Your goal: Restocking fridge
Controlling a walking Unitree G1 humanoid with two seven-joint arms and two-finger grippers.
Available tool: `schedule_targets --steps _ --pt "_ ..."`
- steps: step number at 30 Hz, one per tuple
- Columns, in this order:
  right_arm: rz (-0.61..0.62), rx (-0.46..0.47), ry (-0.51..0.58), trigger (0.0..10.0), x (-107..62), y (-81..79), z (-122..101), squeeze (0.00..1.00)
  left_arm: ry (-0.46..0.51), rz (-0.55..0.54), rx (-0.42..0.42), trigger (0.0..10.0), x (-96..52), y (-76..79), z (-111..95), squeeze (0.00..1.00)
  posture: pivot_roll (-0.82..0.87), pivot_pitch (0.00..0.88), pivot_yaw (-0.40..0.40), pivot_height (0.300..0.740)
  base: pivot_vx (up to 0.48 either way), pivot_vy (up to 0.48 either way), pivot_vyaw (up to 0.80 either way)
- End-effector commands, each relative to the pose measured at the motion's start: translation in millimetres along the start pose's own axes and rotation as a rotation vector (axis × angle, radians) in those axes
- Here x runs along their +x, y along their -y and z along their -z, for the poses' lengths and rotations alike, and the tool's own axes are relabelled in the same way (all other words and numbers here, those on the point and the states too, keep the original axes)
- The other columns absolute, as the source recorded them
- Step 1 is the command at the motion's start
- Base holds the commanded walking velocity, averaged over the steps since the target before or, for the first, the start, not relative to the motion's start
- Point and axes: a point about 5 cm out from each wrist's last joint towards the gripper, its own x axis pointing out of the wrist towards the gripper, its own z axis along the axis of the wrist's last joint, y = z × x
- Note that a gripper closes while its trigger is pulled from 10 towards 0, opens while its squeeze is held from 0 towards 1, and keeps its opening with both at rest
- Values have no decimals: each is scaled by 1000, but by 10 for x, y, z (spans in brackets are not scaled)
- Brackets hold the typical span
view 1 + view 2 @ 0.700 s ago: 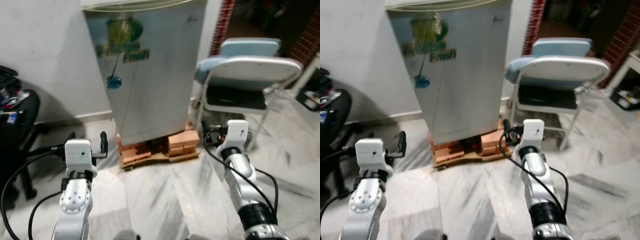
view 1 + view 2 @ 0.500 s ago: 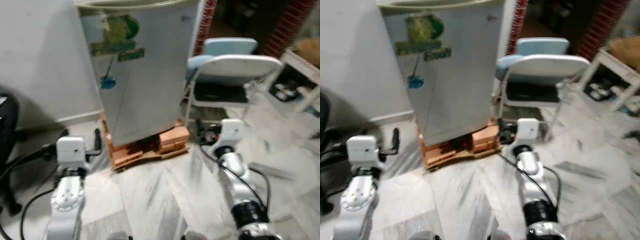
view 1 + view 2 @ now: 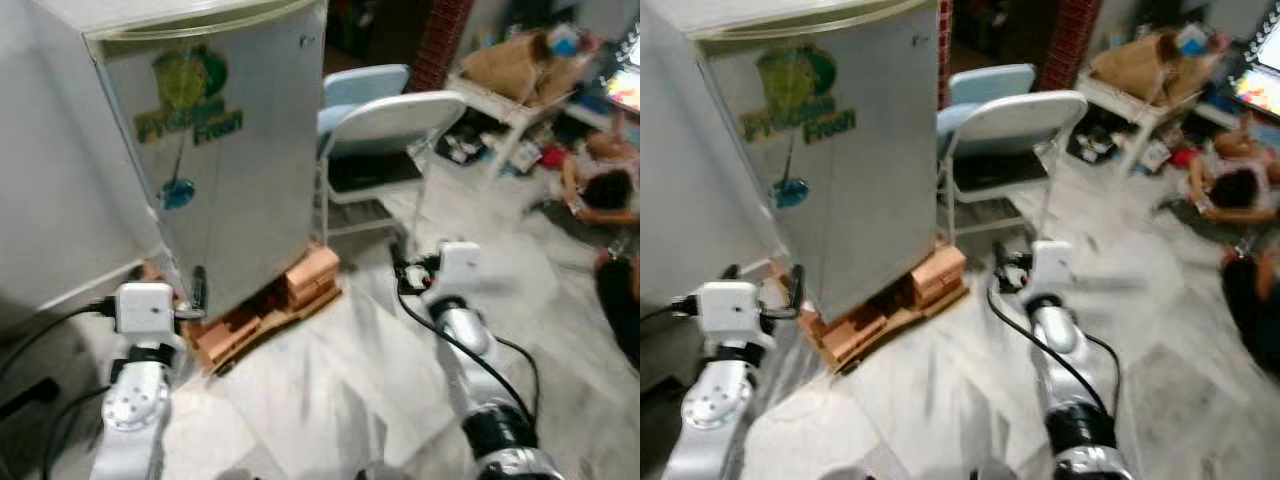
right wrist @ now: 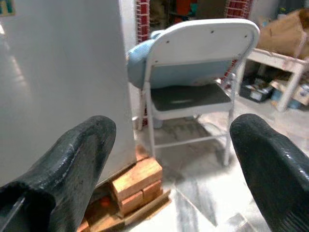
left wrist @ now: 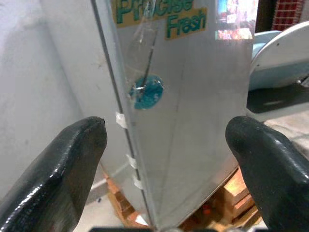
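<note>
The closed mini fridge (image 3: 215,150) stands raised on bricks (image 3: 310,277) ahead, beside a folding chair (image 3: 385,150). Left end effector (image 5: 166,145) and right end effector (image 4: 174,159) gape empty, held forward ready for its door.

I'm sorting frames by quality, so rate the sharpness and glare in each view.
Left and right eye views: soft with motion blur, worst at the right edge; the fridge logo still reads. Left wrist view: fridge door sharp, a bright reflection near its top; the left hand fingers close and blurred. Right wrist view: chair fairly clear, fridge side showing pale glare, the right hand fingers out of focus.
</note>
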Motion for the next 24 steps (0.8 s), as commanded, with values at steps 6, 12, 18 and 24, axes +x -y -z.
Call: schedule_targets --steps 6,12,18,24 --pt "34 -44 38 10000 -80 159 -47 0 -55 9 10 10000 -138 11 157 0 23 24 27 740 0 458 0" --pt "33 -81 55 10000 -152 161 -29 0 -108 39 15 10000 -203 24 285 0 2 23 58 740 0 458 0" --pt "14 -87 62 10000 -162 106 -43 0 -65 71 21 10000 -116 60 228 0 -1 21 39 740 97 433 -204" --pt "-2 -102 68 10000 -97 124 -96 0 -67 68 -9 10000 -120 114 232 0 6 19 24 740 371 304 -800"
